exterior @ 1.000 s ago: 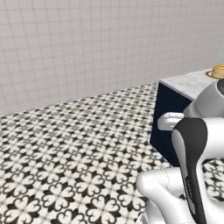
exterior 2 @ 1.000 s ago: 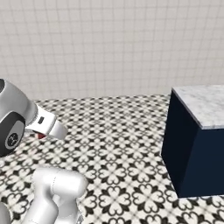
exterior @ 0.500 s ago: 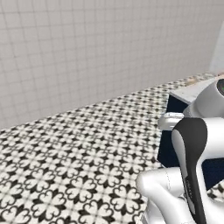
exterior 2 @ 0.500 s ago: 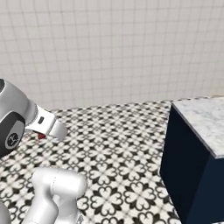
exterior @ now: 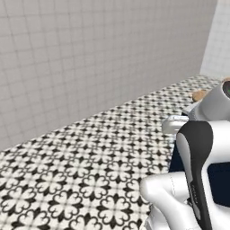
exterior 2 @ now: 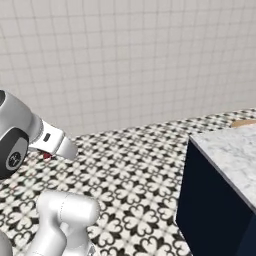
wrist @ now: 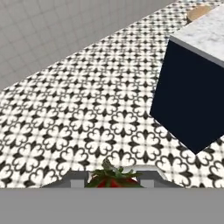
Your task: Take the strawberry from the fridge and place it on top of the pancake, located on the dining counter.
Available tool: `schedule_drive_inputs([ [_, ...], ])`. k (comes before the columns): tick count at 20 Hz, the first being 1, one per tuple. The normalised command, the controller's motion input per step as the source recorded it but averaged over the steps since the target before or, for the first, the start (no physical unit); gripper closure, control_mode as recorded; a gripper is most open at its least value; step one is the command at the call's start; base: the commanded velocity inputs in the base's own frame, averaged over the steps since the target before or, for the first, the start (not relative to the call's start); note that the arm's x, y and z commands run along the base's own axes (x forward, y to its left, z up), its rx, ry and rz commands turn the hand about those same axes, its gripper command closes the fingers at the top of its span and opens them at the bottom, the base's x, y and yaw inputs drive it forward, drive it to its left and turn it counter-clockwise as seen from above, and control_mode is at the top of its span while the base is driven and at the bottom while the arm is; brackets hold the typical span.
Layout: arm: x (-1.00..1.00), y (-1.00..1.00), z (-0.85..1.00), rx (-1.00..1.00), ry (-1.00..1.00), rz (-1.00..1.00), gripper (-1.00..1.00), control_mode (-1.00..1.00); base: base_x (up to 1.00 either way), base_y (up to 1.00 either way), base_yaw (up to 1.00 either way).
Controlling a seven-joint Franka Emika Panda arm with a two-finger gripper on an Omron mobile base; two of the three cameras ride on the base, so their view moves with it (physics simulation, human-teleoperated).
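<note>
no brand, label or readable writing shows on any surface except the robot's arm, which bears a round logo and small lettering.

count: one small red strawberry with green leaves (wrist: 113, 179), one long white-grey marble dining counter on a navy-blue base (exterior 2: 227, 165), one round wooden stool seat (wrist: 197, 12) seen in part beyond the counter's far edge, one two-finger gripper (wrist: 113, 178).

the strawberry sits at the bottom of the hand view between the two grey fingers (wrist: 74, 178), which are closed on it from either side. its leafy green cap faces away from the hand, toward the floor ahead; the red body lies behind the cap, mostly cut off by the frame edge, so its long axis appears to run along the gripper's line of sight. in the right base view a small red spot (exterior 2: 47, 156) shows just under the grey tip of the hand, above the black-and-white patterned tile floor (exterior 2: 130, 170).

the strawberry is held in the air over the floor, well apart from the counter. the counter's corner stands to the right in the hand view, with its marble top bare where visible. a pale grey tiled wall (exterior: 90, 58) backs the floor.

in the left base view a small tan patch (exterior: 198, 95) shows behind the arm; whether it is stool or food cannot be told.
</note>
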Motion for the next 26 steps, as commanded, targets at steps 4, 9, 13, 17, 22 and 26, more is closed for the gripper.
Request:
schedule_drive_inputs([
  [4, 0.00, 0.00, 0.00, 0.00, 0.00, 0.00, 1.00, 1.00, 1.00, 0.06, -0.35],
  [9, 0.00, 0.00, 0.00, 0.00, 0.00, 0.00, 1.00, 1.00, 1.00, 0.45, -0.46],
  [13, 0.00, 0.00, 0.00, 0.00, 0.00, 0.00, 1.00, 1.00, 1.00, 0.62, -0.57],
  [17, 0.00, 0.00, 0.00, 0.00, 0.00, 0.00, 1.00, 1.00, 1.00, 0.53, -0.56],
  [22, 0.00, 0.00, 0.00, 0.00, 0.00, 0.00, 1.00, 1.00, 1.00, 0.53, -0.55],
  [26, 0.00, 0.00, 0.00, 0.00, 0.00, 0.00, 1.00, 1.00, 1.00, 0.47, -0.56],
])
